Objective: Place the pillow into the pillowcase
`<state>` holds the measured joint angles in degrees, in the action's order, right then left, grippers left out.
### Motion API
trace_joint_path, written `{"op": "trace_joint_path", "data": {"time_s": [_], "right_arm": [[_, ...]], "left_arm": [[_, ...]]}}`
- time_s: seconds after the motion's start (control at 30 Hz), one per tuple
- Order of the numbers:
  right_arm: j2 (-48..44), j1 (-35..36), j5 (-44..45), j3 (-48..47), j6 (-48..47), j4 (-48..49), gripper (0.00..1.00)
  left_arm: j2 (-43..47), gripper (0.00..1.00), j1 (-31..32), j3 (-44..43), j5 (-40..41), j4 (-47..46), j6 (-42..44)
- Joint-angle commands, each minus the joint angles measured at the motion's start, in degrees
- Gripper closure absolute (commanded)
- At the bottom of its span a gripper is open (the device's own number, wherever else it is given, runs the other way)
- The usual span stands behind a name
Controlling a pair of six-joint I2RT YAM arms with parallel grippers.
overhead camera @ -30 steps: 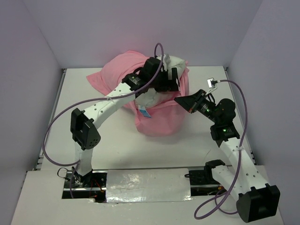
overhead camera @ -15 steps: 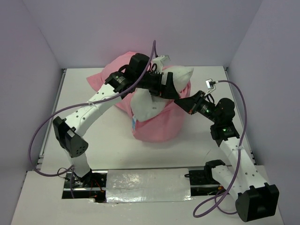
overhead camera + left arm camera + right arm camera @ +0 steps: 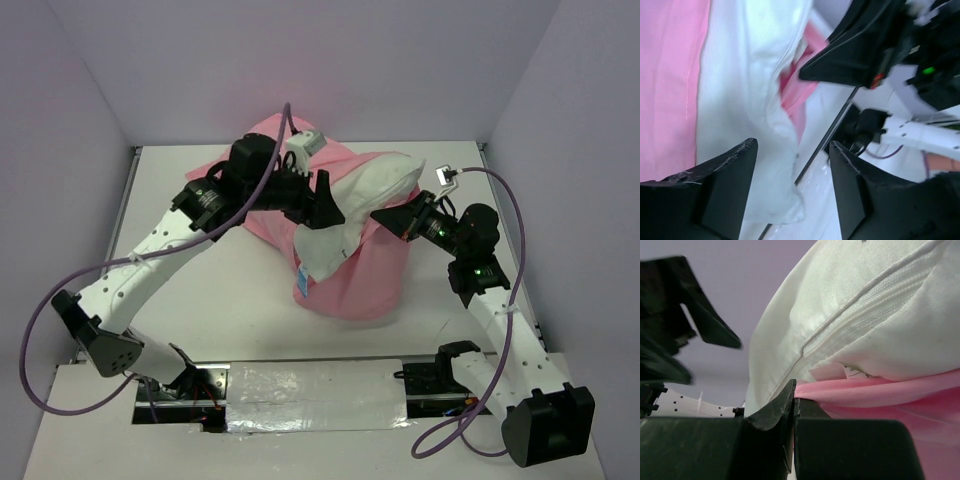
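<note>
The white pillow (image 3: 365,195) pokes out of the mouth of the pink pillowcase (image 3: 355,285), its blue-white tag (image 3: 302,281) at the lower left. My left gripper (image 3: 328,205) is open just left of the pillow and holds nothing. In the left wrist view the pillow (image 3: 747,90) hangs past the open left gripper (image 3: 790,146), with pink pillowcase (image 3: 665,75) to its left. My right gripper (image 3: 388,216) is shut on the pillowcase's edge at the pillow's right side. In the right wrist view the right gripper (image 3: 794,401) pinches pink pillowcase fabric (image 3: 890,390) under the pillow (image 3: 865,310).
More pink fabric (image 3: 265,135) is bunched at the back by the wall. The white table (image 3: 220,300) is boxed in by lilac walls on three sides. A foil-taped strip (image 3: 310,395) runs along the near edge. Purple cables (image 3: 60,290) loop off both arms.
My left arm has swung to the front and to the left, and its gripper has come off the pillow. The pillow and pillowcase mouth have shifted right. The right gripper has stayed shut on the pillowcase edge.
</note>
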<state>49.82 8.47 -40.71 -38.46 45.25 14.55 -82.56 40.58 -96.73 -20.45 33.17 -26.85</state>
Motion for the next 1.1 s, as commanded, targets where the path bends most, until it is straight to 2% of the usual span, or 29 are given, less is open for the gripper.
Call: {"op": "trace_joint_path", "data": {"time_s": [0.0,0.03,0.1,0.13,0.17,0.2,0.23,0.27,0.3,0.33,0.4,0.5,0.67,0.8,0.87,0.9,0.97,1.03,1.07], "right_arm": [[-1.8,-0.2,-0.3,-3.0,-0.1,5.2,1.0],[-1.8,-0.2,-1.2,-3.0,0.5,5.5,1.0],[-2.3,-0.2,-1.6,-3.3,0.3,5.1,1.0],[-2.6,-0.3,-1.6,-3.2,0.3,5.1,1.0],[-3.4,-0.2,-1.7,-3.2,0.1,4.8,1.0],[-3.8,-0.2,-2.0,-3.3,0.2,4.4,1.0],[-4.2,-0.1,-2.8,-3.2,0.4,4.4,1.0],[-4.8,-0.3,-3.6,-2.9,1.9,5.1,1.0],[-6.2,-0.2,-4.3,-2.0,3.5,7.9,1.0],[-7.2,-0.1,-5.6,-1.5,4.8,10.2,1.0],[-8.5,0.2,-7.2,-1.6,7.4,13.8,1.0],[-9.2,1.8,-10.1,-2.1,11.5,19.4,1.0],[-8.2,3.6,-12.2,-1.2,18.1,29.6,1.0],[-8.0,4.4,-13.1,-1.1,21.6,33.8,1.0],[-8.6,5.2,-13.2,-0.1,22.3,32.5,1.0],[-9.5,5.2,-13.2,0.5,22.2,30.8,1.0],[-13.1,5.0,-12.7,2.2,18.7,23.5,1.0],[-15.1,5.2,-12.0,0.8,11.5,12.4,1.0],[-16.3,5.3,-12.0,0.6,10.7,11.2,1.0]], "left_arm": [[-2.6,0.29,1.4,1.7,2.3,-1.2,3.6],[-5.2,0.31,2.0,0.5,3.7,-0.7,3.7],[-8.7,0.42,2.0,-3.5,5.9,-0.5,4.1],[-12.9,0.45,2.0,-4.9,7.3,0.0,4.0],[-15.2,0.53,2.0,-8.0,8.0,0.3,4.3],[-17.7,0.55,2.0,-9.5,9.6,0.7,4.3],[-23.2,0.6,1.9,-11.5,11.6,2.1,4.1],[-25.8,0.76,0.9,-15.6,12.2,5.6,3.7],[-28.2,0.83,0.4,-16.7,13.2,7.2,3.2],[-31.4,0.98,-0.1,-17.3,15.1,8.3,2.4],[-32.4,1.0,-0.9,-14.5,20.7,6.4,0.8],[-34.3,1.0,-3.6,-8.7,22.7,-1.1,-7.0],[-39.4,1.0,-4.4,-11.0,31.9,-4.5,-15.1],[-44.9,1.0,-5.2,-16.6,38.4,-2.2,-24.9],[-46.1,1.0,-5.3,-19.5,41.8,-1.7,-30.7],[-47.3,1.0,-5.7,-20.2,40.9,-1.6,-32.1],[-47.9,1.0,-6.7,-22.2,38.6,-2.3,-34.5],[-49.0,1.0,-6.7,-25.2,42.0,0.6,-35.5],[-49.4,1.0,-6.8,-25.8,43.0,1.3,-36.7]]}}
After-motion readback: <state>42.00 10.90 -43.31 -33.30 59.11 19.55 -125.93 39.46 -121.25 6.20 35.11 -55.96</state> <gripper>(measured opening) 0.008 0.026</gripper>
